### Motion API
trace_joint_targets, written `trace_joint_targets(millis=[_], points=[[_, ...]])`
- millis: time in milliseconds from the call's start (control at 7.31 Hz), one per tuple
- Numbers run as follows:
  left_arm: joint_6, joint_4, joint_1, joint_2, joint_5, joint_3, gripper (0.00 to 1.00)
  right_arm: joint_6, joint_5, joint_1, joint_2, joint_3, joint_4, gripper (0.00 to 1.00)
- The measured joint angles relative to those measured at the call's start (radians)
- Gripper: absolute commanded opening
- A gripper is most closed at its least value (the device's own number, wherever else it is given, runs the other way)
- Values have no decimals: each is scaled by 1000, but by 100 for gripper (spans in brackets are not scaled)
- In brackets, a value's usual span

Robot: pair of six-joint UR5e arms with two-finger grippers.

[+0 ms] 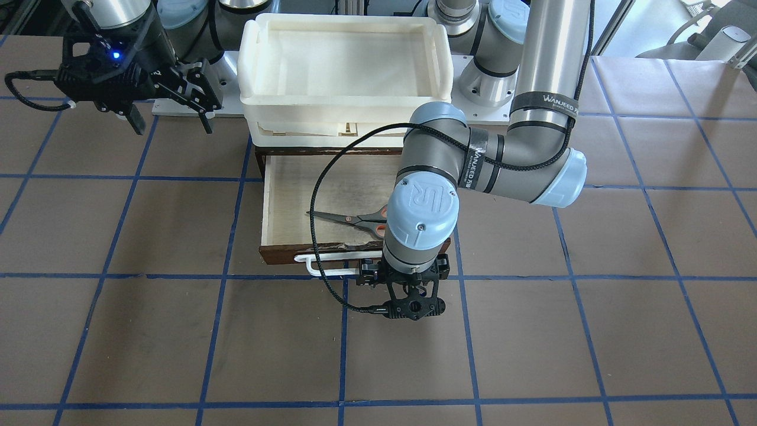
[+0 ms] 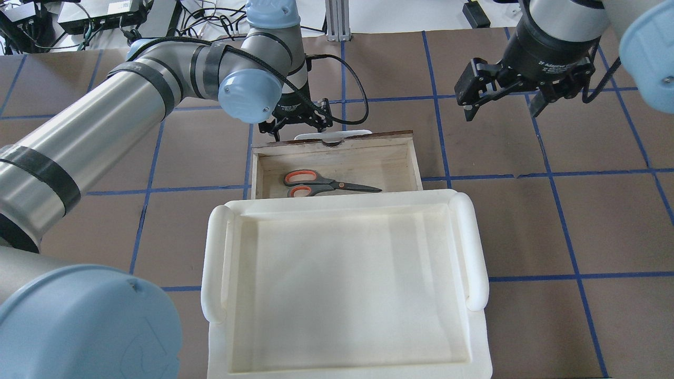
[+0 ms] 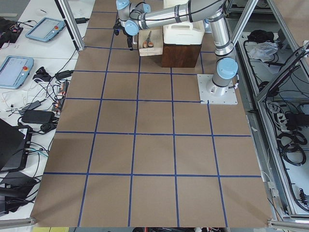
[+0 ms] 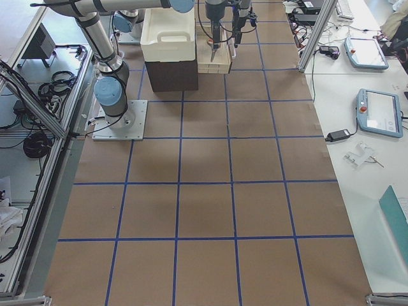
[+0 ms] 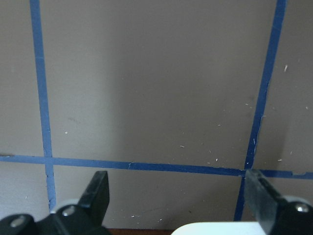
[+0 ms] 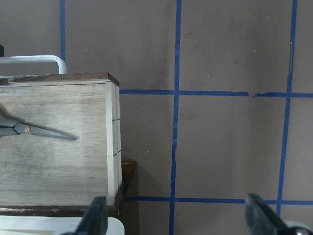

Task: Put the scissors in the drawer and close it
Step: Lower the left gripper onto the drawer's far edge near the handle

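Left gripper [image 5: 175, 180], fingers spread wide, sits at the drawer's white bar handle [image 6: 34, 58]. The drawer [image 2: 415, 163] stands pulled open, with the scissors [image 2: 329, 184] lying flat inside. Right gripper [image 2: 501, 108], also spread, hangs above the table [image 2: 526, 226] beside it.

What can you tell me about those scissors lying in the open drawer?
The scissors are a small pair with dark grey metal blades, a reddish pivot screw and grey handles lined orange-red inside the loops. The blades are shut. They lie flat on the pale wooden floor of the open drawer, handles toward the robot's left, tips toward its right. Nothing else touches them.
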Motion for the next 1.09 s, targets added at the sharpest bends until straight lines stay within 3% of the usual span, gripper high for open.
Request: trace_joint_targets(millis=[1095], points=[[-1,-133,1,22,-3,16,100,-8,0,-4,0,1,-8,100]])
